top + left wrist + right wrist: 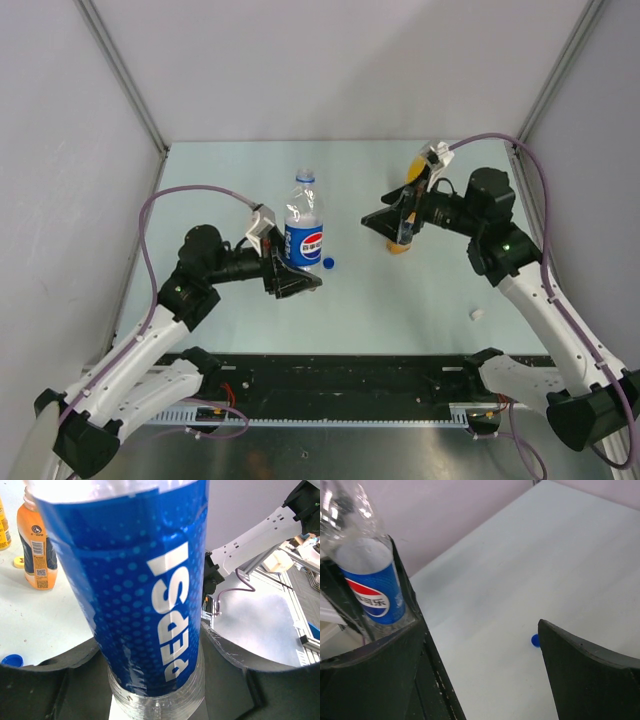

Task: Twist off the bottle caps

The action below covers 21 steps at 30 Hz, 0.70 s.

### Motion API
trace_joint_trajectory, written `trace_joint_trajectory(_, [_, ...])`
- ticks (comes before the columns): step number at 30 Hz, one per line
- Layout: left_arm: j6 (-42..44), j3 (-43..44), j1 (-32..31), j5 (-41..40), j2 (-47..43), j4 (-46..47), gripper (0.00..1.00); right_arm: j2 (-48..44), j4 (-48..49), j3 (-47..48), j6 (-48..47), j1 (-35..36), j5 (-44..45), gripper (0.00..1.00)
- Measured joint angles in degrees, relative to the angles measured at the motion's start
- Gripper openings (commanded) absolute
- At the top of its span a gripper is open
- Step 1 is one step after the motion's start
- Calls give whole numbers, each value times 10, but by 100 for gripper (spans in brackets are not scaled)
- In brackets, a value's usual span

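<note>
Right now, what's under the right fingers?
An orange bottle: only its lower body shows past the open right fingers. Its neck is covered in the top view, so I can't tell there whether a cap is on.

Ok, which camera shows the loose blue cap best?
Top external: the blue cap lies whole beside the Pepsi bottle. Left wrist clips it at the picture's edge; right wrist shows it half hidden behind a finger.

Left fingers [50, 690] clamped in a grip, right fingers [590, 680] spread wide
</note>
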Motion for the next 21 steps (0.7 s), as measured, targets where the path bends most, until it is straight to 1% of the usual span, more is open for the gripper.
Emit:
trace_joint_trajectory(7, [0, -1, 0, 12, 11, 12, 0, -12, 70, 0, 74, -45, -58, 99])
trace_joint_trajectory(12, [-2, -7, 0, 19, 21, 19, 0, -8, 136, 0, 144, -68, -88, 99])
trace_joint_trajectory(16, [-6, -7, 0, 20, 27, 21, 0, 3, 184, 0, 191, -77, -100, 99])
trace_joint_trajectory(21, [-10, -12, 0, 20, 31, 26, 0, 24, 216, 0, 233, -80, -112, 99])
